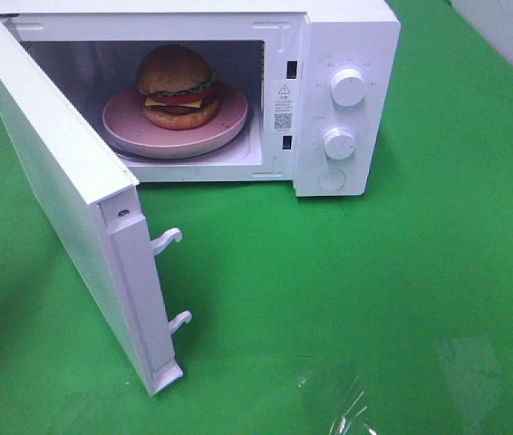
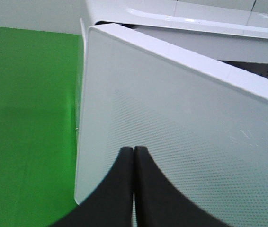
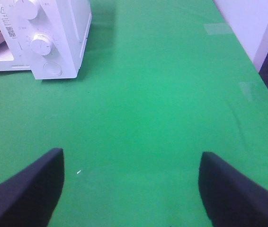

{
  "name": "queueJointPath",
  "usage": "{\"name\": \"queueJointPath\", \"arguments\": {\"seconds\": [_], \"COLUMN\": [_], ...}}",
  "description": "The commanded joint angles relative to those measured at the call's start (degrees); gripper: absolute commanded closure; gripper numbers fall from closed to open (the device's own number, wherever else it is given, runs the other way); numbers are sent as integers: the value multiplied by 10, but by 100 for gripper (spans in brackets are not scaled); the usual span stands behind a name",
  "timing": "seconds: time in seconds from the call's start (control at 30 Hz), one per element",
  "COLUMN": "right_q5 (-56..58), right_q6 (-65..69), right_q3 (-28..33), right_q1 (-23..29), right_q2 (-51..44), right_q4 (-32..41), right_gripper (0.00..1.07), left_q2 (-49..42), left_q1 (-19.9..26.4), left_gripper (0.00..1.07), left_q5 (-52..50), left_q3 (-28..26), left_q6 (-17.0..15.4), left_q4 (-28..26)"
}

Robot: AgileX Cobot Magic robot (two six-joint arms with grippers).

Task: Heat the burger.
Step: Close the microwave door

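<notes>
From the high camera, the fist-sized burger (image 1: 177, 86) with its glossy brown bun, cheese, tomato and lettuce sits on a round pink plate (image 1: 120, 122) inside the white box-shaped microwave oven (image 1: 347, 36). The oven's white hinged door (image 1: 48, 181) stands swung wide over the green worktop (image 1: 374, 290). No claw shows here. In the left wrist view, the black left claw (image 2: 133, 150) has its fingers pressed together, holding nothing, with the door's dotted outer face just ahead of the tips; whether they touch it I cannot tell. In the right wrist view, the black right claw (image 3: 131, 153) is spread wide and empty over bare worktop, the oven's two round white dials (image 3: 42, 43) well ahead and off to one side. Loading looks done; closing the door and setting a dial remain.
</notes>
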Motion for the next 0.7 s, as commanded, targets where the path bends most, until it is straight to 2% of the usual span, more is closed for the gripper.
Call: {"name": "queueJointPath", "arguments": {"seconds": [0.03,0.07,0.13,0.17,0.2,0.3,0.37,0.7], "right_q5": [-6,-6,-6,-6,-6,-6,-6,-6], "right_q6": [-7,-7,-7,-7,-7,-7,-7,-7], "right_q3": [1,1,1,1,1,1,1,1], "right_q1": [-1,-1,-1,-1,-1,-1,-1,-1], "right_q2": [-14,-14,-14,-14,-14,-14,-14,-14], "right_q4": [4,4,4,4,4,4,4,4], "right_gripper": [31,31,31,31,31,31,31,31], "left_q2": [21,21,53,53,64,70,89,133], "left_q1": [-34,-34,-80,-80,-99,-110,-151,-222], "left_gripper": [107,107,107,107,107,107,107,107], "left_q5": [-4,-4,-18,-18,-25,-29,-34,-35], "left_q3": [-6,-6,-6,-6,-6,-6,-10,-47], "left_q6": [24,24,46,46,62,71,93,108], "left_q4": [-19,-19,-69,-69,-98,-112,-158,-203]}}
